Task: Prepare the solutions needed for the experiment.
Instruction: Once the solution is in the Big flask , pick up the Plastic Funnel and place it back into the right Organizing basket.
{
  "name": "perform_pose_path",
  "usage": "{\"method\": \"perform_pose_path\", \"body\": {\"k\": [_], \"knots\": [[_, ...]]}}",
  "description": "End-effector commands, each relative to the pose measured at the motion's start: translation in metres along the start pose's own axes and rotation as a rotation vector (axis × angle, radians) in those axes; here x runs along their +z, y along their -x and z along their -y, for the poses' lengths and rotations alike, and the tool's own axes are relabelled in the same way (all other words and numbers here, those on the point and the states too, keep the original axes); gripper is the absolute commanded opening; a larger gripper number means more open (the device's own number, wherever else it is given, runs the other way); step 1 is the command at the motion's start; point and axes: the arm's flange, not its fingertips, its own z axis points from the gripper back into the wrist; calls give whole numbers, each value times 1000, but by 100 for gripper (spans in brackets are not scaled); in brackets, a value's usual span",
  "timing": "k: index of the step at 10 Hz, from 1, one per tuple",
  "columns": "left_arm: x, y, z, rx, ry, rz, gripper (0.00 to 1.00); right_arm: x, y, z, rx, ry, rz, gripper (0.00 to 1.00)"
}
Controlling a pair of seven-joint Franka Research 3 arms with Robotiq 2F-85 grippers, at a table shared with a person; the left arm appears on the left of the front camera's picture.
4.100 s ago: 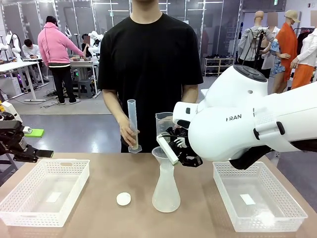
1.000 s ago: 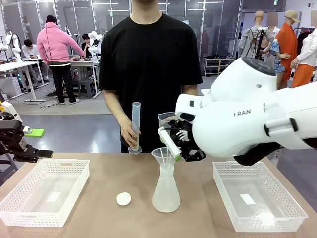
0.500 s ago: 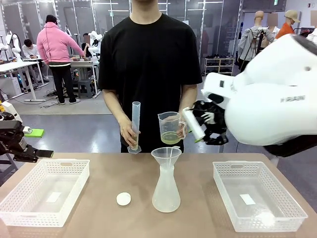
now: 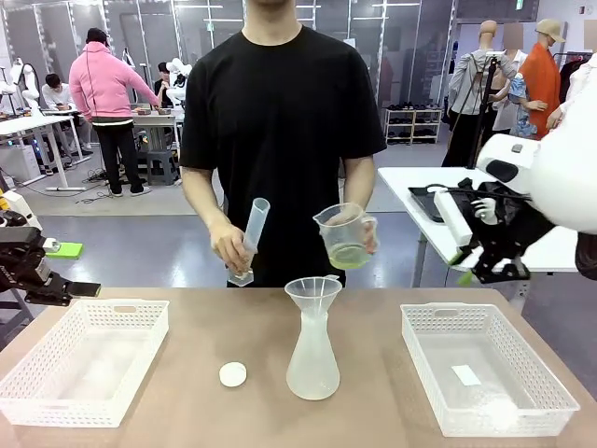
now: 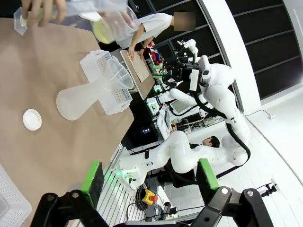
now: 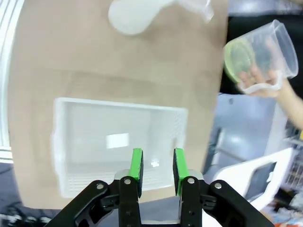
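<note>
The frosted conical flask [image 4: 312, 359] hides whether liquid sits inside. In the right wrist view it is blurred and cut by the top edge. The right arm [image 4: 569, 177] runs off the front view's right edge.

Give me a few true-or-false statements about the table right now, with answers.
1. A funnel sits in the conical flask. True.
2. The person's measuring jug is empty. False: it holds some yellow-green liquid.
3. The white cap lies inside a basket. False: it lies on the table, between the left basket and the flask.
4. The right gripper holds nothing. True.
</note>
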Motion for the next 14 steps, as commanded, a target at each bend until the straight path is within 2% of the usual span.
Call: {"method": "perform_pose_path", "body": {"k": [1,2,3,6,7,8,9,10,11,12,13,14], "knots": [[-2,-2,1,-11,24,11,100,4,-5,4,-216,-114,38,35],[-2,-2,1,-11,24,11,100,1,-4,2,-142,-114,-13,35],[-2,-2,1,-11,24,11,100,-1,6,-4,-97,-70,-2,35],[-2,-2,1,-11,24,11,100,-1,4,-4,-129,-102,-6,35],[-2,-2,1,-11,24,11,100,-1,8,-12,-314,-118,164,35],[-2,-2,1,-11,24,11,100,-1,18,-22,-522,-159,218,35],[-2,-2,1,-11,24,11,100,-3,20,-29,-682,-198,332,35],[-2,-2,1,-11,24,11,100,-6,18,-37,-778,-288,452,35],[-2,-2,1,-11,24,11,100,-10,19,-43,-836,-321,474,35],[-2,-2,1,-11,24,11,100,-12,12,-44,-802,-327,479,35],[-2,-2,1,-11,24,11,100,-11,23,-36,-668,-329,390,35],[-2,-2,1,-11,24,11,100,-11,23,-36,-668,-329,390,35]]}}
